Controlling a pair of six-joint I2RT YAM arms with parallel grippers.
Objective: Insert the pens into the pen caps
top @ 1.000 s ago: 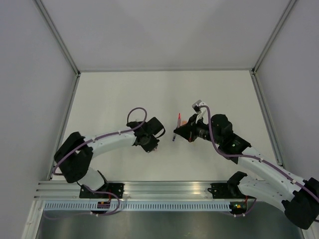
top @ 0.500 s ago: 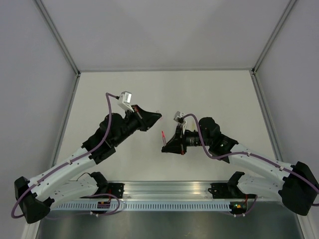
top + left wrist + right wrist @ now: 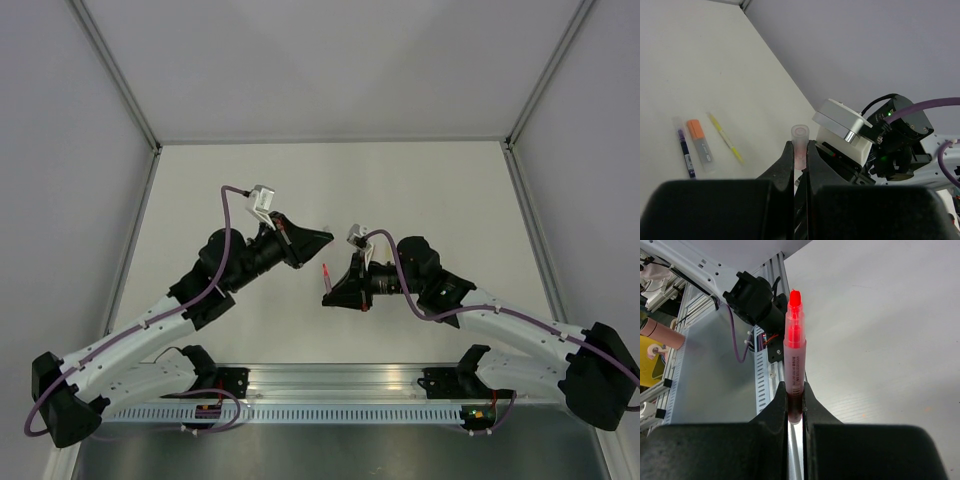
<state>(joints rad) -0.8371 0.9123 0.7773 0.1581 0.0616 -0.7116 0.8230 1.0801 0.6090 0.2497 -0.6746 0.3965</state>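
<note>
Left pincer point(image 3: 800, 146) is clamped tight on the pale pink cap point(image 3: 799, 136). The cap sits squarely between the fingertips, lower part pinched, upper part and its round end sticking out past the tips. Right pincer point(image 3: 794, 389) is closed just as tight on the pink pen point(image 3: 794, 347). The barrel's lower end is buried between the fingers, and most of the barrel plus the bright red-pink tip stands out well beyond them, crosswise to the pincer axis. In the top view both arms are raised over the middle of the worktop point(image 3: 200, 180). The left pincer point(image 3: 323, 238) comes in from the left and the right pincer point(image 3: 330, 297) sits just below and to its right. They are close but not touching, and the pen's tip point(image 3: 326, 270) lies in the gap between them, clear of the cap. Lying loose on the worktop in the left wrist view, well apart from the cap: a dark purple pen point(image 3: 685, 152), a grey pen with an orange end point(image 3: 701, 146) right beside it, and a yellow pen point(image 3: 726, 139) a little further right. All three are roughly parallel.
</note>
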